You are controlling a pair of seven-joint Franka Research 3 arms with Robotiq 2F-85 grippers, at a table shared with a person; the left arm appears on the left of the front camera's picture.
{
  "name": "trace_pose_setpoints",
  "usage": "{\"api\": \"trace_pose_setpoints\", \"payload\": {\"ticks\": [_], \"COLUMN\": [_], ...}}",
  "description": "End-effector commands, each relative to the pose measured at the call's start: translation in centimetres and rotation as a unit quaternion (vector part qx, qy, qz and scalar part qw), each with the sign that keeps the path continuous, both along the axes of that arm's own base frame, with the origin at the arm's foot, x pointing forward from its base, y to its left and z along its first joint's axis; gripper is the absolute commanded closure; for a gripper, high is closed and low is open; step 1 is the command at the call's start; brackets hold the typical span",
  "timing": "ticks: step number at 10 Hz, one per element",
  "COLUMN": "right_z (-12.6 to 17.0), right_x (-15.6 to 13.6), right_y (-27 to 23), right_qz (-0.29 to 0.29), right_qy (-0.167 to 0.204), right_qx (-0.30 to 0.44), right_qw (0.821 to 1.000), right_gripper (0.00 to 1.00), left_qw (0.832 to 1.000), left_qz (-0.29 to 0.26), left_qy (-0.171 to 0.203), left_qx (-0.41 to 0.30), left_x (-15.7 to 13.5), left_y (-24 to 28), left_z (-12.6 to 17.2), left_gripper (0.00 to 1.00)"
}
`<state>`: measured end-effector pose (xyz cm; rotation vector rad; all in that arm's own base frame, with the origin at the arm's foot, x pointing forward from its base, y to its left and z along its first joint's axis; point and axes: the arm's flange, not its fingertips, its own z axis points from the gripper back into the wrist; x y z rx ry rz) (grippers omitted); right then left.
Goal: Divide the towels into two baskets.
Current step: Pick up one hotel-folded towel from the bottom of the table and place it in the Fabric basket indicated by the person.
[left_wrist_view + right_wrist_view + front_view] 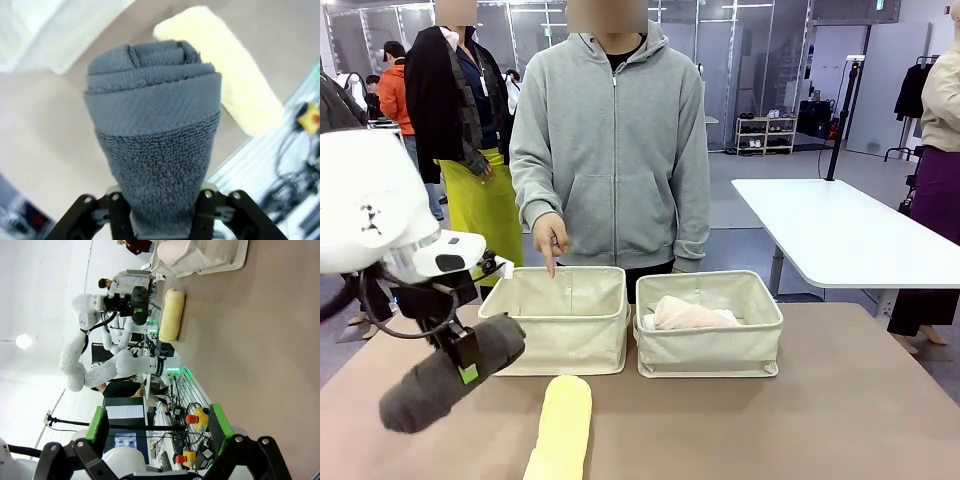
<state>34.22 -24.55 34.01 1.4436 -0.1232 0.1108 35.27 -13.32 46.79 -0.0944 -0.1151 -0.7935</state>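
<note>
Left gripper clamps one dark grey rolled terry towel up at left, its coiled end filling the wrist view. One pale yellow towel roll lies before two cream canvas baskets; the right basket holds a pale pink towel. Right gripper gapes empty.

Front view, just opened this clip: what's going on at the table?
The left tool holds a dark grey rolled terry towel off the brown table, near the left cream canvas basket. A person's hand points down into that basket. The right cream canvas basket holds a pale pink towel. A pale yellow rolled towel lies on the table near its front edge. The right tool is open, holding nothing.
</note>
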Motion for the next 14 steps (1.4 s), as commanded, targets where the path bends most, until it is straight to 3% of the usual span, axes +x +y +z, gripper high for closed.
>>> {"api": "trace_pose_setpoints", "payload": {"ticks": [1,2,3,4,5,7,8,9,11,14], "right_z": [0.1,0.1,0.1,0.1,0.1,0.1,0.1,0.1,0.1,0.1], "right_x": [-0.4,-0.4,-0.4,-0.4,-0.4,-0.4,-0.4,-0.4,-0.4,-0.4], "right_y": [0.1,0.1,0.1,0.1,0.1,0.1,0.1,0.1,0.1,0.1], "right_qz": [0.007,0.007,0.007,0.007,0.007,0.007,0.007,0.007,0.007,0.007], "right_qy": [-0.009,-0.009,-0.009,-0.009,-0.009,-0.009,-0.009,-0.009,-0.009,-0.009], "right_qx": [-0.001,-0.001,-0.001,-0.001,-0.001,-0.001,-0.001,-0.001,-0.001,-0.001], "right_qw": [1.000,1.000,1.000,1.000,1.000,1.000,1.000,1.000,1.000,1.000], "right_gripper": [0.00,0.00,0.00,0.00,0.00,0.00,0.00,0.00,0.00,0.00], "left_qw": [0.982,0.962,0.953,0.969,0.969,0.969,0.965,0.934,0.890,0.871], "left_qz": [-0.186,-0.261,-0.284,-0.223,-0.235,-0.235,-0.249,-0.332,-0.434,-0.465], "left_qy": [-0.030,-0.069,-0.093,-0.110,-0.054,-0.054,-0.069,-0.112,-0.115,-0.110], "left_qx": [0.007,0.043,0.053,0.011,0.051,0.051,0.042,0.064,0.085,0.112], "left_x": [-1.3,-2.2,-2.6,-3.0,-2.0,-2.0,-2.5,0.9,7.9,16.3], "left_y": [-1.0,-1.7,-1.9,-1.9,-3.1,-3.1,-3.2,-4.5,-6.1,-7.9], "left_z": [1.6,2.6,3.6,4.1,2.8,2.8,3.4,5.2,6.9,5.8], "left_gripper": [1.00,1.00,1.00,1.00,1.00,1.00,0.57,0.57,0.57,0.57]}}
